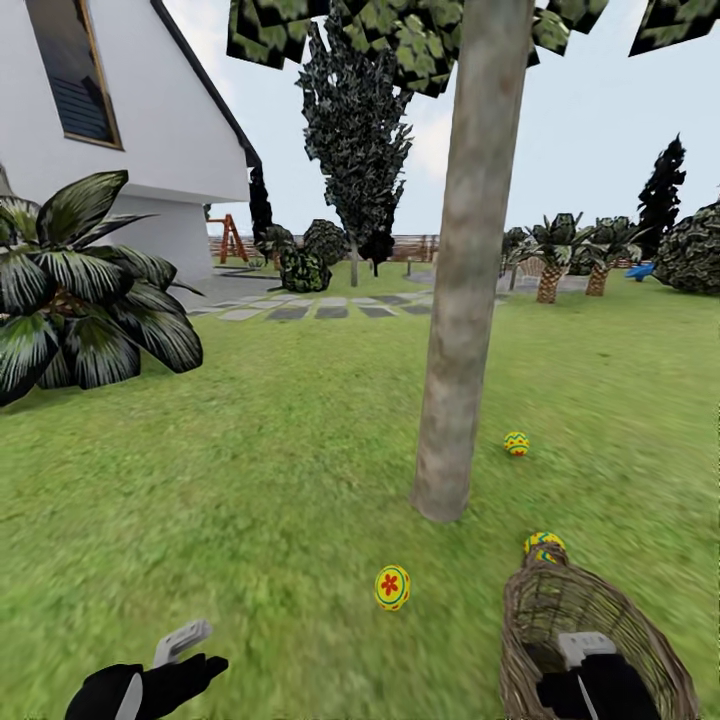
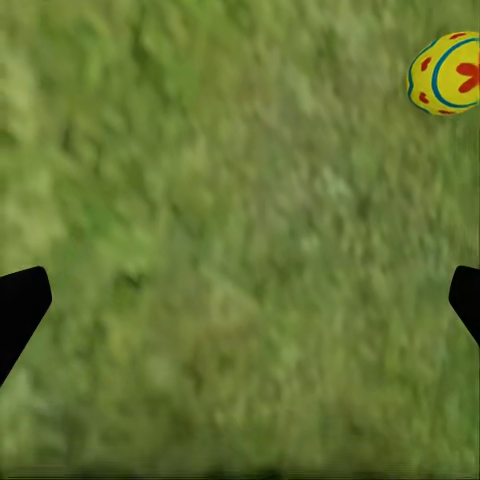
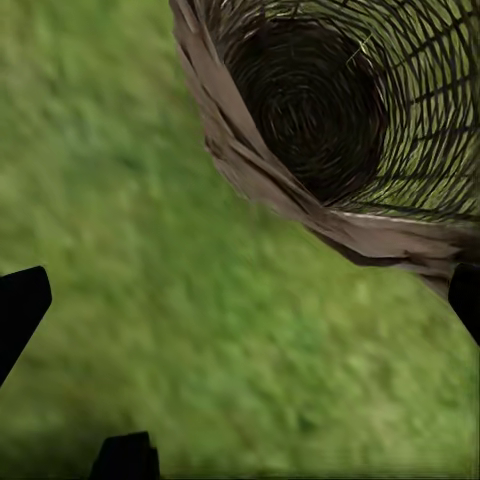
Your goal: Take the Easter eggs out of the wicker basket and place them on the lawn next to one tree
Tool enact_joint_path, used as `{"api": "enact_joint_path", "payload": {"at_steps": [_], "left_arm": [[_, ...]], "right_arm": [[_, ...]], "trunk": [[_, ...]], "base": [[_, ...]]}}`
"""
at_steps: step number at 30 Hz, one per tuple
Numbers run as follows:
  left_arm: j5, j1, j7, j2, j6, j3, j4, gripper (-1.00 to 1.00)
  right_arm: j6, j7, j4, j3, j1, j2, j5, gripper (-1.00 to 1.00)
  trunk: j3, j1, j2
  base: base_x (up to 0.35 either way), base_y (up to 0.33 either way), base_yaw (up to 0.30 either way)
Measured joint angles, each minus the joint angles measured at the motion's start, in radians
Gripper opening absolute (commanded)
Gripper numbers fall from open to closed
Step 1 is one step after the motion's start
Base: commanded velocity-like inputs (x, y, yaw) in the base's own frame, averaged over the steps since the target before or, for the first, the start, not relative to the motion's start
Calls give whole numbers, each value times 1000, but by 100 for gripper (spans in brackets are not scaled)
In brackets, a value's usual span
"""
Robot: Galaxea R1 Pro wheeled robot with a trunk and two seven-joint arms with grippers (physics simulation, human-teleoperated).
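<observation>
Three Easter eggs lie on the lawn [image 1: 280, 440], all outside the wicker basket [image 1: 560, 610]. At the far left stands a white house [image 1: 120, 100] with one broad-leaved dark plant [image 1: 80, 290] in front of it. Near the bottom left, the left hand [image 1: 185, 650] hangs over bare grass; in the left wrist view its two fingertips [image 2: 20, 305] sit at opposite edges, wide apart, with nothing between them. Right of it, the first egg [image 1: 392, 587] rests on the grass, near side of the tree [image 1: 470, 260], its red flower facing up; the same egg shows in the left wrist view [image 2: 448, 72]. The tree's one straight trunk rises mid-scene. Just right of its base, slightly farther off, lies the second egg [image 1: 516, 443]. The third egg [image 1: 543, 546] sits on the grass touching or just beside the far rim of the basket, partly hidden by it. The basket stands near right; the right wrist view looks into its dark woven hollow [image 3: 320, 110], and no egg shows inside. The right hand [image 1: 590, 665] is over the basket's near side, its fingertips [image 3: 22, 305] spread apart and empty. Two short palms [image 1: 575, 255] stand far right, beyond grey paving slabs [image 1: 300, 308].
</observation>
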Motion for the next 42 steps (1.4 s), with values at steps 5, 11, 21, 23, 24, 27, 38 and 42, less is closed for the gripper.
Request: {"api": "enact_joint_path", "payload": {"at_steps": [5, 11, 21, 23, 24, 27, 38, 42], "left_arm": [[0, 0, 1, 0, 0, 0, 0, 100], [-1, 0, -2, 1, 2, -1, 1, 100], [-38, 0, -3, 9, 18, -3, 83, 100], [-46, 0, -4, 10, 19, -2, 107, 100], [-48, 0, -5, 11, 19, -3, 118, 100], [-51, 0, -6, 15, 19, -3, 148, 100], [-67, 0, -7, 47, 20, -3, 187, 100], [-68, 0, -7, 48, 20, -3, 187, 100]], "right_arm": [[0, 0, 1, 0, 1, 1, 2, 100], [1, 2, 1, -2, 0, 2, 2, 100], [3, 0, 27, 4, 1, 55, 7, 100], [3, 3, 36, 2, 1, 56, 6, 100], [2, 4, 46, 2, 1, 56, 6, 100], [2, 3, 75, 5, 0, 56, 9, 100], [0, -2, 85, 7, 0, 58, 13, 100], [0, -3, 86, 7, 0, 58, 13, 100]], "trunk": [[14, -19, 35], [30, -42, 77], [56, -81, 147], [63, -88, 161], [66, -92, 168], [75, -104, 189], [109, -146, 266], [122, -161, 294]], "base": [[-18, 0, -206], [-1, 0, -265], [0, 0, -243], [0, 0, -51], [0, 0, -20], [0, 0, -8], [0, 0, 0], [0, 0, 0]]}}
